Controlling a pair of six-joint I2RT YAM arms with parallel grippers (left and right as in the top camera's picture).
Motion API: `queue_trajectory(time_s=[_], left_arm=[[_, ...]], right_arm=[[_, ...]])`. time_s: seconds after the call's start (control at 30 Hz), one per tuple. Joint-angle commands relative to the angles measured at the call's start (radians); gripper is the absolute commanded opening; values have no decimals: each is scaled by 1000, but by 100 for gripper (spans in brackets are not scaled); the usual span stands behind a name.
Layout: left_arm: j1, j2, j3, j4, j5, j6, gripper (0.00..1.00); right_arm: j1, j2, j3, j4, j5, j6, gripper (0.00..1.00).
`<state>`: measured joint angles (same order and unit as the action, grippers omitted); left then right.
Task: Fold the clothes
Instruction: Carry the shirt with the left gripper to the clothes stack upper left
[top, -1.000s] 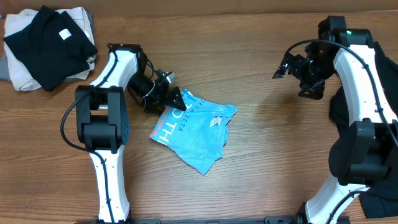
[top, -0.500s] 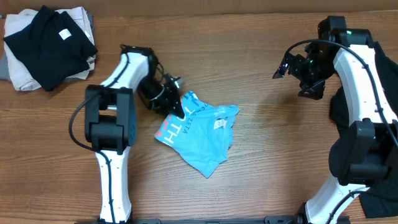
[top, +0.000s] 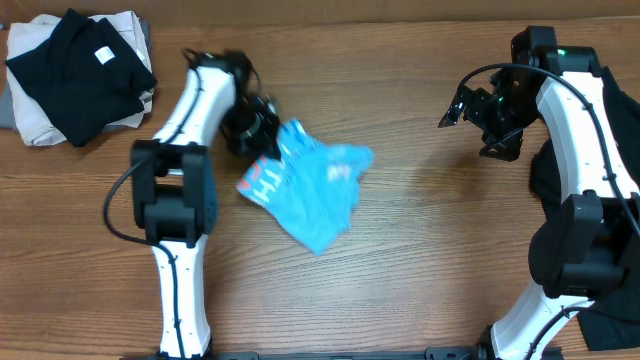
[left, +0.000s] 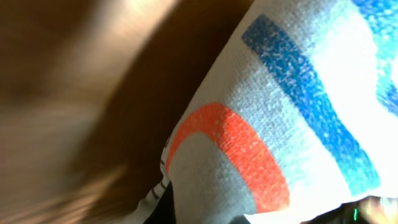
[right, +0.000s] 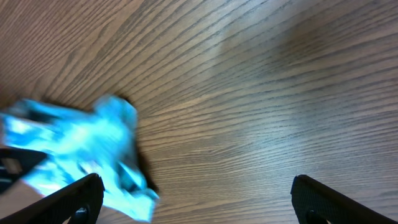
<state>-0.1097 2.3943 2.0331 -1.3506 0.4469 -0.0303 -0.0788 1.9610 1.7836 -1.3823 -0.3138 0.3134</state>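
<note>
Your light blue T-shirt (top: 310, 190) lies crumpled on the wooden surface (top: 420, 260), left of centre, just right of the left arm (top: 195, 100). Its upper left edge is bunched up against the left jaws. Large white lettering runs along the shirt's left edge, with 'TH' still readable through the motion blur, and the smaller print near the middle is only a pale smudge. The left wrist view is about half filled by the cloth (left: 298, 112) at very close range. You can see a fine knit weave, a curved orange-red arc (left: 239, 146) and a straight blue stroke (left: 311, 96), parts of a print you cannot read whole. The fabric hides the fingers there, yet the overhead view shows the left jaws clenched on that bunched edge. The shirt's outline is ragged, with a rounded lobe at the upper right and a point at the bottom. The right jaws hang well apart from it at the far right and are released, with both black fingertips (right: 78, 198) spread to the bottom corners of the right wrist view. Between them runs bare grained wood (right: 249, 81), and the blurred shirt (right: 74, 149) sits at the left. At the top left corner of the surface a black garment (top: 70, 85) with a small white label (top: 103, 55), unreadable, lies on a folded beige cloth (top: 128, 30). Open wood stretches below the shirt and across to the right arm (top: 575, 120).
</note>
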Motion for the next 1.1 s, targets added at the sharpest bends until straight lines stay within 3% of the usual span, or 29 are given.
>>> queue_trajectory(time_s=[0.0,0.13,0.27,0.63,1.07], left_arm=[[65,7,155,10,-93,-113,4],[106,7,280,45,-130,-127,4],[135,7,369,55,-266,-181,4],[183,6,563,74,-552,-175,4],[299,6,697,101,-570,-199,6]], right_arm=[[-1,-21,-3,0,0,-8,100],[-1,-21,-3,-2,0,-8,100],[-1,-21,-3,-10,0,-8,100],[-1,-21,-3,-15,0,-11,100],[-1,-21,-3,-37,0,-11,100]])
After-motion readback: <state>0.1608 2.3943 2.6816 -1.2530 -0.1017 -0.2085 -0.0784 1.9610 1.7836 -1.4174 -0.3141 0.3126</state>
